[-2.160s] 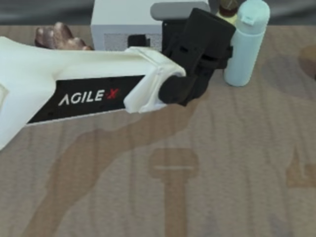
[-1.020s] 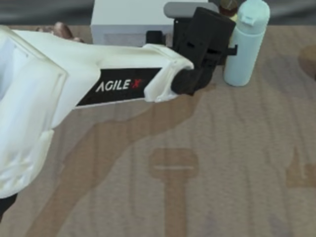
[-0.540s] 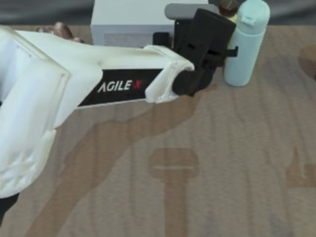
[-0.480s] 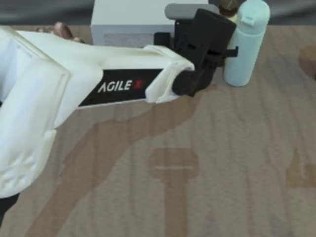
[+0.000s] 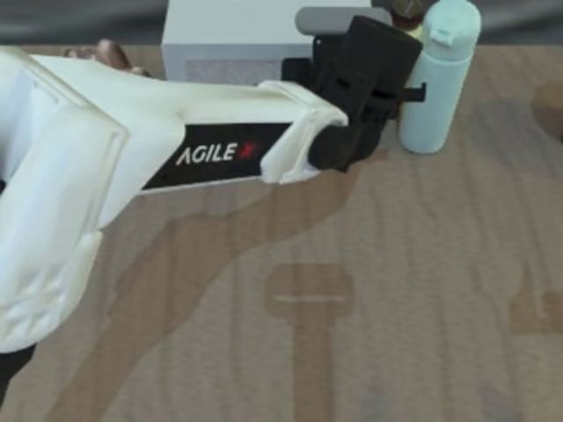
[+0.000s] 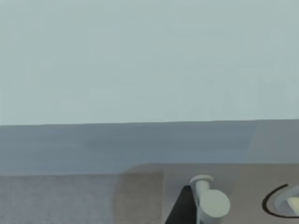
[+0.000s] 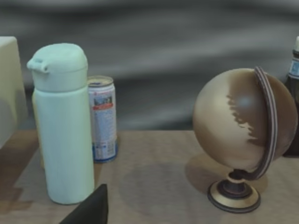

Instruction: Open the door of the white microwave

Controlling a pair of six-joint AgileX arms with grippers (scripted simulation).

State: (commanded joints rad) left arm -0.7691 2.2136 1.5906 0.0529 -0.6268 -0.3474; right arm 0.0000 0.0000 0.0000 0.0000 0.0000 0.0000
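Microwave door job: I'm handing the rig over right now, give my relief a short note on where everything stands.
Left gripper: reached across to the front of the white microwave at the table's far edge, up against its right end; whether its fingers are open or shut cannot be seen.
Right arm: out of the top view, parked; only a dark edge of the right gripper shows in its wrist view.
Door: its mesh window faces front, and it looks flush and closed.
Nearby: mint bottle stands just right of the microwave, close to the left gripper.
Done: the approach. Left: get hold of the door and swing it open.
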